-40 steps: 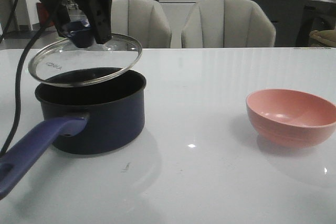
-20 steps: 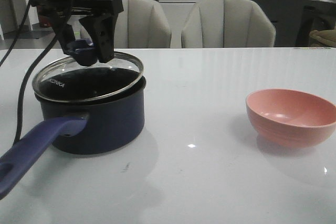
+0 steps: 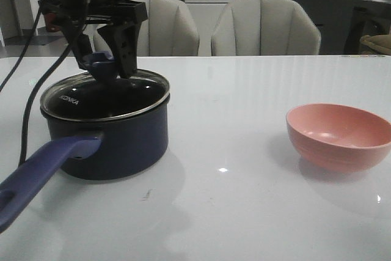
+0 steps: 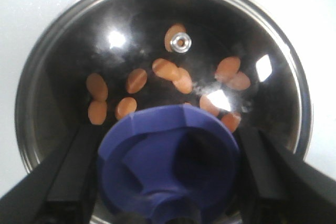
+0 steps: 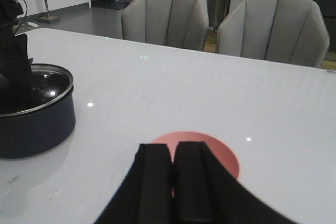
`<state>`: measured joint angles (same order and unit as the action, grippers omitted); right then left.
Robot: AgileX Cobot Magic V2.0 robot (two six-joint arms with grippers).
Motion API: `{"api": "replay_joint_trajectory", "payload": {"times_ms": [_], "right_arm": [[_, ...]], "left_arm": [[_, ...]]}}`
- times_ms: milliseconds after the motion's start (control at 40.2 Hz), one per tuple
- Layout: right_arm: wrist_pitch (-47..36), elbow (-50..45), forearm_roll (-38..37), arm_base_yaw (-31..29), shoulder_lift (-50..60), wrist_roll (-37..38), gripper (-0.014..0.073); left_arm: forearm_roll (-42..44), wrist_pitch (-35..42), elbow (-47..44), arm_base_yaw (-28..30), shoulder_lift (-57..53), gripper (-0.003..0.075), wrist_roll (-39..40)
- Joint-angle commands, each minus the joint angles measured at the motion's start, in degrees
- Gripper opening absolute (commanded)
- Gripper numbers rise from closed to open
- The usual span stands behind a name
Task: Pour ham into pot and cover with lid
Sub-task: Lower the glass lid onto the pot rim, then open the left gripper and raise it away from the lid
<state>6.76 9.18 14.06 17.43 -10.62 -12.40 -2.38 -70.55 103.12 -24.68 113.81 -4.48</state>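
The dark navy pot stands at the left of the table, its purple-blue handle pointing toward the front edge. The glass lid lies level on the pot's rim. My left gripper is shut on the lid's blue knob. In the left wrist view the black fingers press both sides of the knob, and several orange-pink ham slices lie on the pot's bottom under the glass. My right gripper hangs shut and empty over the pink bowl.
The salmon-pink bowl stands empty at the right of the white table. Two grey chairs stand behind the far edge. A black cable hangs from the left arm beside the pot.
The left gripper has lowered the lid from a tilted hold above the pot until it sits flat on the rim. The bowl has not moved.
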Motion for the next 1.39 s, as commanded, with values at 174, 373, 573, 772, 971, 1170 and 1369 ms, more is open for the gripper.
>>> {"api": "replay_joint_trajectory", "payload": {"times_ms": [174,373,573,772,971,1170,1369], "right_arm": [[-4.4,1.5,0.0,0.1,-0.4,-0.4,0.0146],[-4.4,1.5,0.0,0.1,-0.4,-0.4,0.0146],[-4.4,1.5,0.0,0.1,-0.4,-0.4,0.0146],[-4.4,1.5,0.0,0.1,-0.4,-0.4,0.0146],[-4.4,1.5,0.0,0.1,-0.4,-0.4,0.0146],[-4.4,1.5,0.0,0.1,-0.4,-0.4,0.0146],[-4.4,1.5,0.0,0.1,-0.4,-0.4,0.0146]], "left_arm": [[0.9,-2.3,1.6,-0.4,-1.9,0.0335,0.1],[1.5,-2.3,1.6,-0.4,-1.7,0.0398,0.1],[0.0,-2.3,1.6,-0.4,-1.7,0.0561,0.1],[-3.3,-2.3,1.6,-0.4,-2.1,0.0597,0.1],[-1.8,-2.3,1.6,-0.4,-3.4,0.0596,0.1],[0.5,-2.3,1.6,-0.4,-6.8,0.0596,0.1],[0.6,-2.3,1.6,-0.4,-12.3,0.0596,0.1]]}}
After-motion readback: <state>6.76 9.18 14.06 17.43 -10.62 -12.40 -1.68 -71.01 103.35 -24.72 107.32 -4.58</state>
